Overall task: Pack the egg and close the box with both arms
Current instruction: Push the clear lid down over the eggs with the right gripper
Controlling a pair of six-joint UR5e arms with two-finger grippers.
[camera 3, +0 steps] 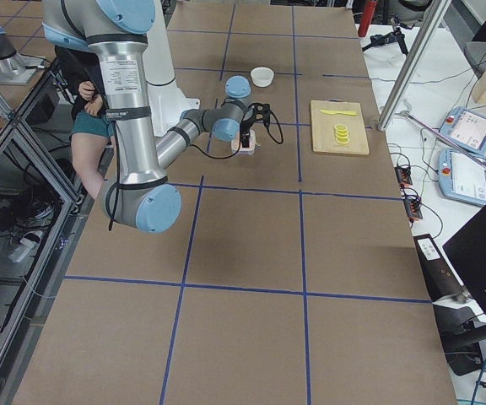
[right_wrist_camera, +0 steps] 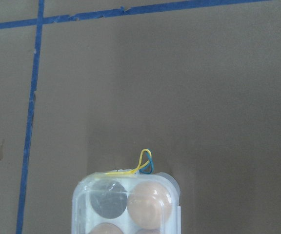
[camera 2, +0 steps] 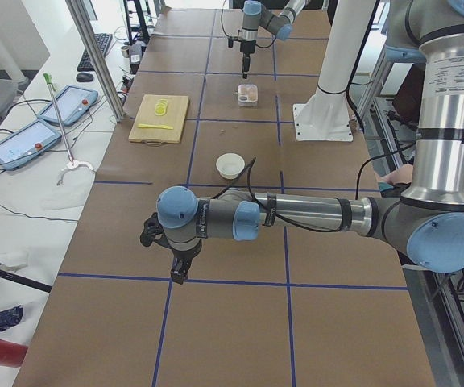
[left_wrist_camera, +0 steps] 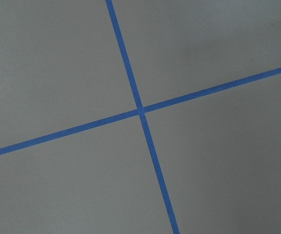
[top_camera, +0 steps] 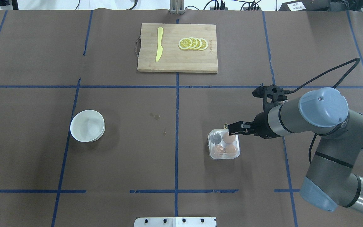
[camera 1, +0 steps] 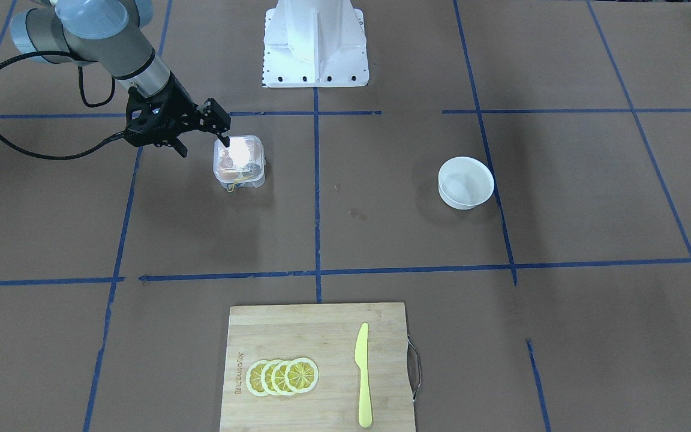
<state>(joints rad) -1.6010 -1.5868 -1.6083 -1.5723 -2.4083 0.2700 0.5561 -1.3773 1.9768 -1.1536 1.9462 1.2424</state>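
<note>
Clear plastic four-cell egg box [top_camera: 210, 152] sits on the brown worktop [top_camera: 137, 142], lid apparently down. Three orange-brown eggs [top_camera: 229, 138] are inside and the fourth cell is dark, so packing looks done, latch unconfirmed. Right gripper [camera 1: 203, 147] has jaws apart, one finger at the box's edge; left gripper [camera 2: 180, 270] is well apart, state can't be told.

Nothing here reads cleanly. The cutting board [camera 1: 321, 336], at the edge of the desk [camera 1: 561, 210] farthest from the robot's base, has a burnt-in brand mark along one short side, its letters too small to make out. The left arm [camera 2: 445, 81] has dark print down its upright tube, also illegible.
</note>
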